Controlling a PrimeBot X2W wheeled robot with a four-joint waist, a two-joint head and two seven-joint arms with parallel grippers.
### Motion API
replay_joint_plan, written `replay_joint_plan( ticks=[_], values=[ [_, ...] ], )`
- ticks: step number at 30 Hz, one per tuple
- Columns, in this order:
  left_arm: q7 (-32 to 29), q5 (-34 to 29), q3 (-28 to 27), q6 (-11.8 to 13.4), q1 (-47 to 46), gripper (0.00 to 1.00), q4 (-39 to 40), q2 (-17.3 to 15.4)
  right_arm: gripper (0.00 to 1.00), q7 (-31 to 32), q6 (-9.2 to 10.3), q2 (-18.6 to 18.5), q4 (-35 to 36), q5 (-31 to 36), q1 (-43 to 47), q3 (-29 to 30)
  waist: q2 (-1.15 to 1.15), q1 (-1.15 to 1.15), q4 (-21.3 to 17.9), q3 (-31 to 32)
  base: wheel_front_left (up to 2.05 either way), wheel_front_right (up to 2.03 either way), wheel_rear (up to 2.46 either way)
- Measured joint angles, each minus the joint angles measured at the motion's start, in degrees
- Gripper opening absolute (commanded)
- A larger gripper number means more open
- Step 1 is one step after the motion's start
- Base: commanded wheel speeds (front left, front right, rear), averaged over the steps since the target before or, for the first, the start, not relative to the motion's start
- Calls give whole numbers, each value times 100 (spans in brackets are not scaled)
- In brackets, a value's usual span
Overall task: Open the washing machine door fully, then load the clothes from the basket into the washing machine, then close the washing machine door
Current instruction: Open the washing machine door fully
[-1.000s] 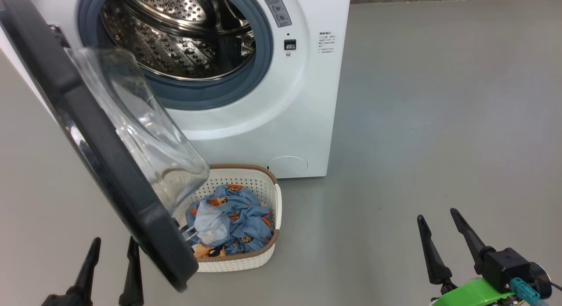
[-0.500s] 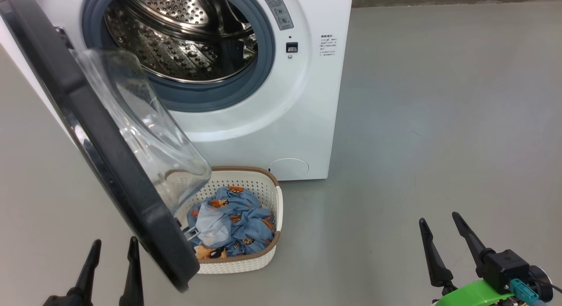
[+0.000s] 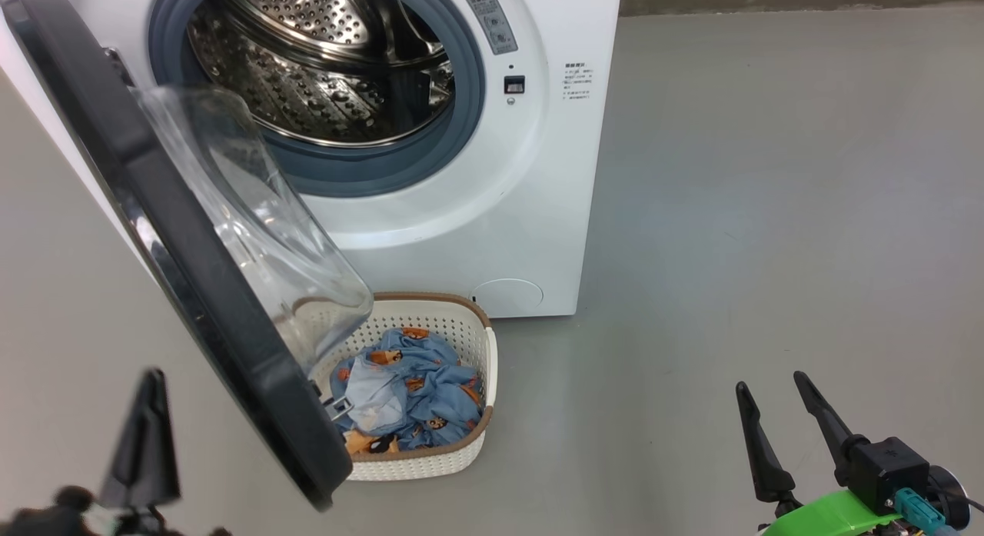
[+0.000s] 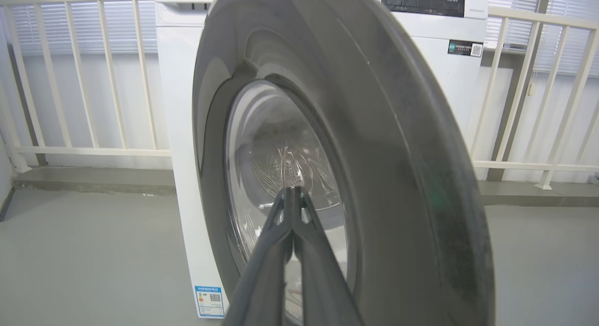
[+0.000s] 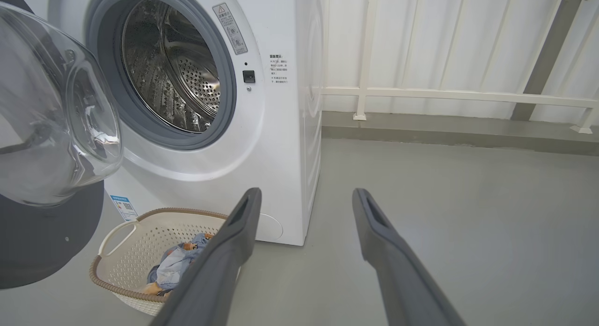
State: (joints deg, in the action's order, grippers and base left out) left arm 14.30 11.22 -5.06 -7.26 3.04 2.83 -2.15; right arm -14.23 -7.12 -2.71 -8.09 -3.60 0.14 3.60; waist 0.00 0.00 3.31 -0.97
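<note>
Dark fingers of the left gripper [image 4: 293, 192] are pressed tip to tip with nothing held between them, and are aimed at the outer face of the washing machine door [image 4: 398, 153]. A shut pair is judged to serve as one stiff prod for pushing that door wider. In the head view this gripper is smeared at the lower left, beside the door's black rim. The right gripper [image 3: 770, 382] is spread wide and empty, well apart over the floor [image 3: 730, 213], placed, it is supposed, clear of the door's swing. The door is swung out only partway, so in the head view its glass bowl covers the left end of the basket [image 3: 430, 463]. The basket is set on the floor just before the washing machine [image 3: 500, 213]. The clothes [image 3: 415, 390] are heaped inside it, not yet loaded, and the steel drum [image 3: 307, 59] is open to view behind.
</note>
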Motion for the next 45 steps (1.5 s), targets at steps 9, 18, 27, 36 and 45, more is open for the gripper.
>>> replay_joint_plan(
  ticks=[9, 18, 27, 36, 45],
  values=[
    [49, -121, 66, 3, -406, 0, 2000, -1, 100, 0, 0, 1, -37, 1, -1, -5, 0, 0, -7, 3, 0, 0, 0],
    [49, -216, 1550, -2, -615, 0, 2581, -59, 100, -1, 0, 2, -40, 1, -1, 23, 0, 0, 0, -38, 0, 0, 0],
    [49, -218, 2867, -4, -625, 0, 2138, -191, 100, -2, 0, 2, -37, 1, -4, 41, 0, 0, -31, -114, 0, 0, 0],
    [48, -208, 3333, -4, -504, 0, 1647, -388, 100, -5, 0, 2, -38, 1, -7, 79, 0, 0, -18, -184, 0, 0, 0],
    [48, -257, 3601, -5, -192, 0, 1143, -506, 100, -7, 0, 2, -51, 0, -15, 79, 0, 0, 64, -227, 0, 0, 0]
  ],
)
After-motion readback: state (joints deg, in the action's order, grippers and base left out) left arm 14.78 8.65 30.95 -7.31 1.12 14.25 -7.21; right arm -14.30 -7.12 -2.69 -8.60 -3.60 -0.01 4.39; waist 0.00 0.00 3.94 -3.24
